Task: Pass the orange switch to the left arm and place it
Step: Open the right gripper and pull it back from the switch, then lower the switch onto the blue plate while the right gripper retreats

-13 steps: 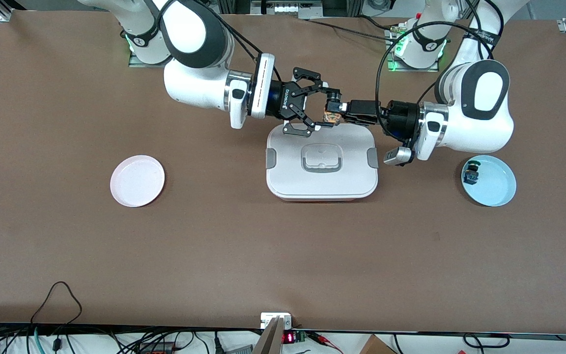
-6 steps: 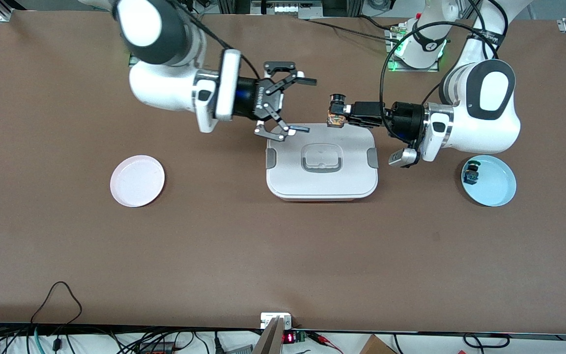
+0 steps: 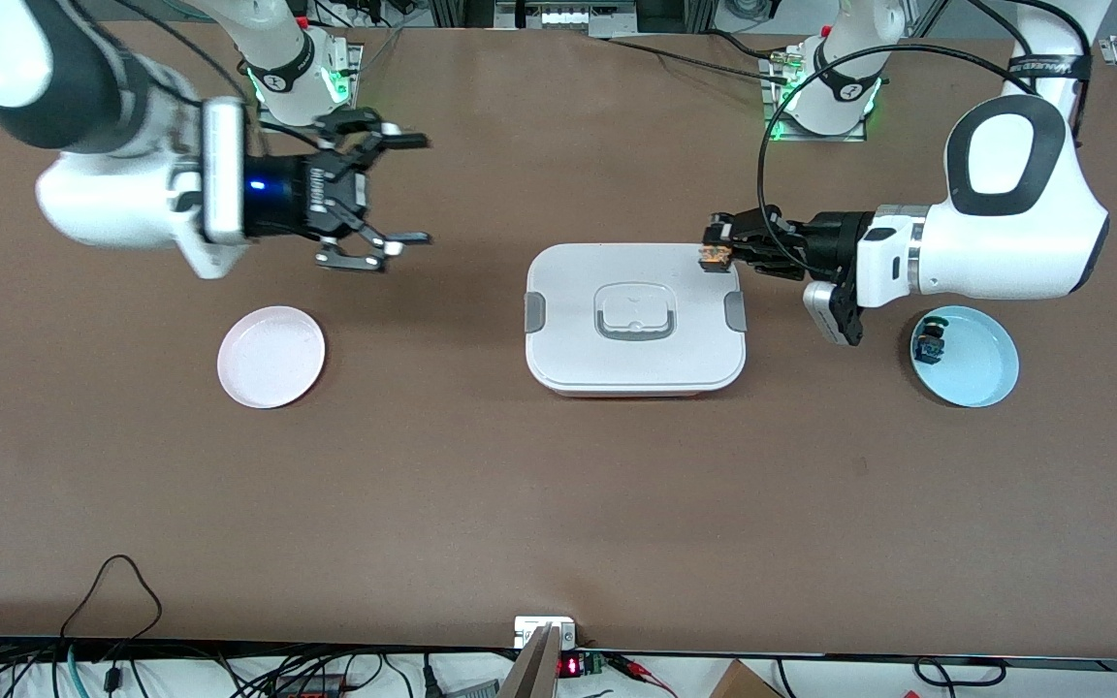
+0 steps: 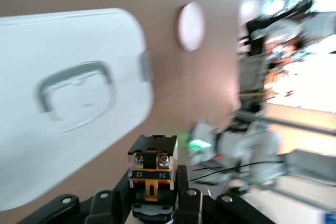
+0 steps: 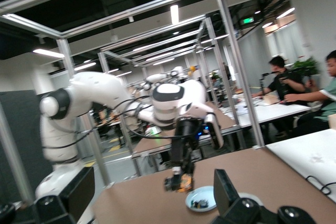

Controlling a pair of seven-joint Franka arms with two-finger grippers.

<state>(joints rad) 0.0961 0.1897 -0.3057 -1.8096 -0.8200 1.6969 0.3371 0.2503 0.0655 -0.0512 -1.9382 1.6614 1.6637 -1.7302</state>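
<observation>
- Front view: the left gripper [image 3: 725,249] is clamped on the orange switch [image 3: 711,257] and hangs over the corner of the box [image 3: 634,317] that lies toward the left arm's end of the tabletop and toward the bases' edge. The right gripper [image 3: 379,189] stands spread wide and empty over bare tabletop near the bases' edge, above the stretch between the pink plate [image 3: 271,356] and the right arm's base.
- Front view, risk: the switch sits well above the lid corner; in my judgement only a large downward drift would strike the box, and a knock could loosen so small a part. The two grippers are well apart, so no handover can be made from here.
- Front view, room: open tabletop lies between box and pink plate, and along the edge nearest the camera. The blue plate [image 3: 966,356], with the black switch [image 3: 931,342] on it, lies under the left arm's forearm near that arm's end.
- Left wrist view: the orange switch [image 4: 152,169] is seated between the gripper's black fingers, terminal screws showing. The box lid [image 4: 68,98] fills much of the frame, the pink plate [image 4: 190,25] farther off. Risk: the grip takes only the lower body, so a tilt looks possible.
- Right wrist view: the right gripper's fingertips [image 5: 228,188] frame nothing. The left gripper [image 5: 178,181] shows farther off, carrying the orange switch [image 5: 183,183] above the blue plate [image 5: 202,199].
</observation>
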